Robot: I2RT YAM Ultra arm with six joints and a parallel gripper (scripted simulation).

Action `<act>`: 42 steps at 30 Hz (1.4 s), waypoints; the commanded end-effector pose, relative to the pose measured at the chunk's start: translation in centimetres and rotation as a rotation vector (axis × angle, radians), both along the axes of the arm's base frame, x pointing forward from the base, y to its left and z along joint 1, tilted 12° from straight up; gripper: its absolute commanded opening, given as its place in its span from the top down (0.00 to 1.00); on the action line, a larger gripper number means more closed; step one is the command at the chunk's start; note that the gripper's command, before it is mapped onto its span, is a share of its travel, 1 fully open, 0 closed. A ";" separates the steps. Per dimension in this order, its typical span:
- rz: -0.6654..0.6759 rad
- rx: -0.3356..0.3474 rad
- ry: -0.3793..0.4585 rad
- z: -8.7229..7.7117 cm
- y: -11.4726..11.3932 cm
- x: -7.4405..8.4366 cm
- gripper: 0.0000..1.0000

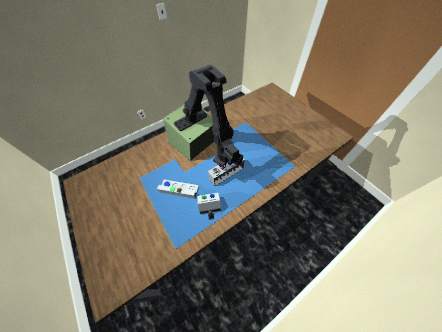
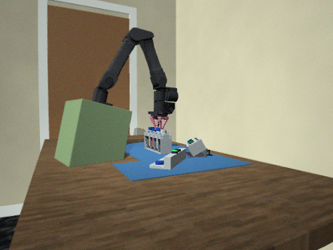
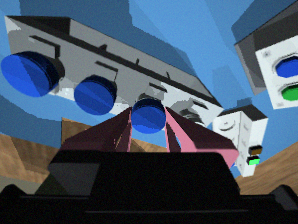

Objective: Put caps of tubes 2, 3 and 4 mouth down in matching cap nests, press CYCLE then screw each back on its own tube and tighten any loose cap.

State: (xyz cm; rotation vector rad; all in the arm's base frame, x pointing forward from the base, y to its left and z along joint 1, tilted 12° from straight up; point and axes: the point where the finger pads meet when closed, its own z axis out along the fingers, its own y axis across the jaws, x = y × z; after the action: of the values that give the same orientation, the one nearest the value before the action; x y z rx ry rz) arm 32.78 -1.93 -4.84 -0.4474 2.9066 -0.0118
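Beige walls frame the bench [image 2: 226, 211]; near its middle, the pincer [image 3: 148, 120] is clamped on a blue cap [image 3: 148, 115]. Weak grip could slip, leaving it half-threaded.

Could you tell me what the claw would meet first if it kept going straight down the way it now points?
The claw is already shut on a blue cap in the decapping station, so nothing lies between. Pushing further down would probably press that cap onto the tube beneath it, which is hidden.
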 end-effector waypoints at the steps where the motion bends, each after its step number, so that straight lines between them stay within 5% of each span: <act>1: 0.007 -0.001 -0.021 0.5 0.0 0.4 1.00; 10: 0.007 -0.001 -0.021 0.5 0.0 0.4 1.00; 35: -0.743 0.159 -0.003 0.4 0.0 0.5 1.00; 41: -0.761 0.163 -0.002 0.4 0.0 0.5 1.00; 42: -0.761 0.163 -0.002 0.4 0.0 0.5 0.51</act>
State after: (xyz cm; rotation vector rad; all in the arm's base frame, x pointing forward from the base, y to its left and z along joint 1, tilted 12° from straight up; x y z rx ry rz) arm 32.81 -1.91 -4.83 0.6465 2.8777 0.0999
